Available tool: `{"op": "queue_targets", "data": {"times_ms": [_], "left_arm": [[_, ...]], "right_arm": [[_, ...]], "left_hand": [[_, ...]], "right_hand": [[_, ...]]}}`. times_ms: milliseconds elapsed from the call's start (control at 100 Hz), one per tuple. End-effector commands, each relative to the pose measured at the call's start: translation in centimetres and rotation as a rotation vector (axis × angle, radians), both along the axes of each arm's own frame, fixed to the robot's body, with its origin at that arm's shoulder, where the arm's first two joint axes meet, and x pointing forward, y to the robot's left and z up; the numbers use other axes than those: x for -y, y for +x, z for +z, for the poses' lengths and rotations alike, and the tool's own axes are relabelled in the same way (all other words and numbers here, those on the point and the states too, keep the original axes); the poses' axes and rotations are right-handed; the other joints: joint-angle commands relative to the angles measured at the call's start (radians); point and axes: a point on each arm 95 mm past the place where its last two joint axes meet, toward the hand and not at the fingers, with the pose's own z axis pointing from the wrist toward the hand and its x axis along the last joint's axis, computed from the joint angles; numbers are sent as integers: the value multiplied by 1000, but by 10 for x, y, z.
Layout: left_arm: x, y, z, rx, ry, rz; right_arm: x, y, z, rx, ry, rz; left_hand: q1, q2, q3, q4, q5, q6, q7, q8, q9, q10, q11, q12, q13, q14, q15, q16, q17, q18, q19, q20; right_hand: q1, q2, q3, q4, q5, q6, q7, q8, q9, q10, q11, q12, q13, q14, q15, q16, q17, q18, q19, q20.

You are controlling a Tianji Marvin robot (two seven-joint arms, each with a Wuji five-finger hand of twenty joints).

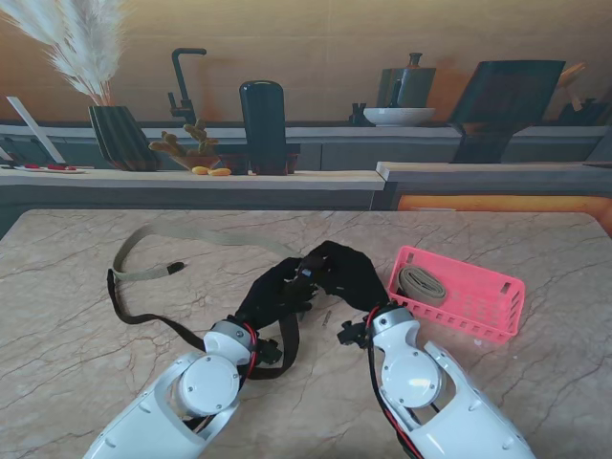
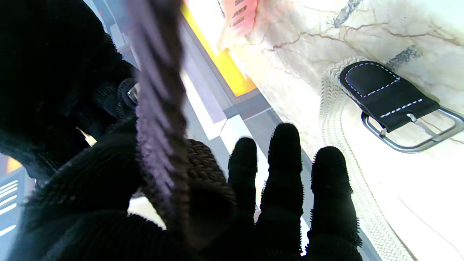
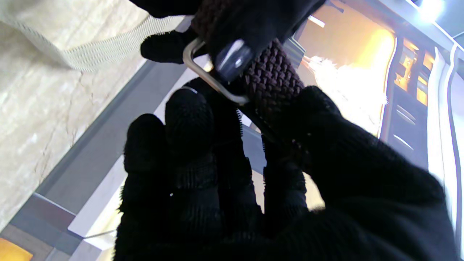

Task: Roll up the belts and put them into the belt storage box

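Two gloved hands met over the middle of the marble table (image 1: 86, 363): left hand (image 1: 271, 292) and right hand (image 1: 349, 273), only the right closed on the dark braided belt (image 1: 153, 320). Left hand open around the strap, fingers (image 2: 284, 159) spread; right hand clamped the buckle end (image 3: 214, 81). Trailed leftward from the hands in a loop on the tabletop, then back near the left wrist. Lay farther left and beyond: beige belt (image 1: 206, 237), stretched in an arc, its black-tabbed buckle (image 2: 395, 105) flat on the marble. Sat right of the hands: pink storage box (image 1: 497, 306), with a rolled beige belt (image 1: 421, 285) inside its left end.
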Motion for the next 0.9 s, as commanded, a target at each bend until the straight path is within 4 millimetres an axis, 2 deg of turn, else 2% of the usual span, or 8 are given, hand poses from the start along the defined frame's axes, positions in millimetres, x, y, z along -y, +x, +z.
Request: {"op": "queue_targets", "data": {"times_ms": [0, 100, 210, 280, 490, 640, 750, 890], "left_arm": [[-5, -5, 2, -2, -11, 1], [-12, -8, 7, -3, -49, -2], [-18, -12, 10, -13, -101, 0], [-20, -14, 12, -27, -125, 3], [-27, -19, 4, -155, -114, -57], [-25, -24, -2, -226, -160, -105], [-22, -27, -5, -229, -151, -128], [-20, -31, -8, -228, -148, -142]], "right_arm": [[3, -2, 14, 46, 20, -10], [10, -2, 22, 88, 10, -32], [17, -1, 28, 128, -9, -54], [21, 0, 32, 147, -19, -67], [31, 5, 43, 207, -57, -92], [36, 6, 49, 225, -74, -94], [38, 7, 51, 235, -86, -96], [41, 9, 53, 239, -100, -100]], "left_hand": [[-59, -21, -51, -1, -51, -10, -101, -61, -99, -20, -80, -63, -88, -7, -100, -56, -46, 2, -61, -31], [-103, -29, -103, -2, -83, -27, -172, -110, -190, -25, -161, -119, -199, -17, -245, -135, -106, -8, -185, -69], [-121, -26, -142, -1, -77, -35, -201, -129, -200, -25, -197, -141, -240, -26, -321, -178, -123, -10, -249, -78], [-108, -23, -143, -1, -41, -23, -195, -128, -161, -11, -191, -141, -223, -21, -321, -179, -123, -9, -254, -76], [32, 20, -122, -6, 192, -9, -132, -87, 87, 6, -147, -138, -60, -27, -276, -185, -64, -25, -219, -65], [114, 53, -80, -11, 254, -36, -84, -55, 135, -11, -141, -150, -34, -39, -257, -203, -53, -42, -190, -82], [209, 3, -104, -64, 296, -85, -22, -3, 179, -30, -113, -145, -6, -43, -223, -203, -35, -36, -152, -86], [255, -34, -117, -63, 326, -113, 26, 7, 217, -39, -90, -136, 14, -43, -199, -195, -20, -35, -130, -80]], "right_hand": [[44, 39, 66, -6, 83, -104, 110, 18, 38, -49, -12, -2, 25, -22, -13, -10, 8, -23, -7, -10], [44, 38, 67, -6, 85, -102, 109, 18, 40, -49, -17, -3, 26, -21, -20, -12, 6, -24, -11, -11], [43, 41, 66, -6, 84, -103, 108, 18, 41, -52, -22, -4, 27, -22, -25, -14, 5, -25, -13, -11], [41, 45, 65, -6, 82, -104, 106, 18, 40, -53, -24, -3, 26, -23, -28, -15, 3, -28, -16, -11], [41, 54, 56, -2, 71, -109, 106, 23, 34, -58, -25, 1, 23, -30, -33, -15, 1, -33, -21, -11], [41, 60, 50, 2, 68, -108, 106, 23, 31, -59, -24, 3, 21, -31, -33, -14, 0, -36, -23, -10], [42, 64, 46, 7, 64, -108, 106, 24, 28, -61, -23, 3, 20, -34, -34, -13, -1, -41, -24, -9], [43, 67, 40, 12, 61, -109, 107, 24, 26, -61, -21, 5, 19, -35, -33, -12, -1, -41, -25, -8]]}}
